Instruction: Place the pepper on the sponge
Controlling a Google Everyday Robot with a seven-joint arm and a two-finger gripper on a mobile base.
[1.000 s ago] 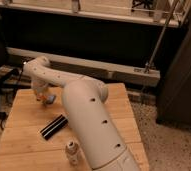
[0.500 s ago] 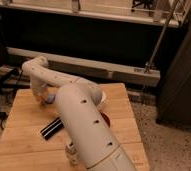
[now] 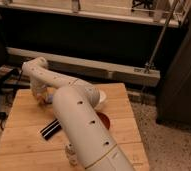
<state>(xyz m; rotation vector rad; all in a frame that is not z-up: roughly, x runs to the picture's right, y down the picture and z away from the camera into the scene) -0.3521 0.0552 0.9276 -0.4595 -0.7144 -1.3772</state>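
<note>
tool [image 3: 40,97]: grasping end of the white jointed arm [image 3: 84,125], lowered at 10 o'clock on the pale wooden table [image 3: 24,137]; whether it is spread or pressed together, cannot tell.
pepper: small slender orange tapered item; cannot be told apart from the tool at 10 o'clock, so whether it is carried or lies on the pad is undecided.
sponge [image 3: 49,98]: flat light-blue soft pad, just beside the tool at its 3 o'clock.
handling, pepper: judged light, stiff, smooth-skinned and apt to roll; best held across the thicker mid-body, not by the thin stem.
handling, sponge: judged yielding; a round item set on it could roll off.
striped bar [image 3: 51,129]: black-and-white, 9 o'clock of table centre.
small white bottle [image 3: 70,152]: 6 o'clock, against the arm.
white cup [image 3: 100,97]: 1 o'clock.
dark red round dish [image 3: 104,120]: 3 o'clock.
</note>
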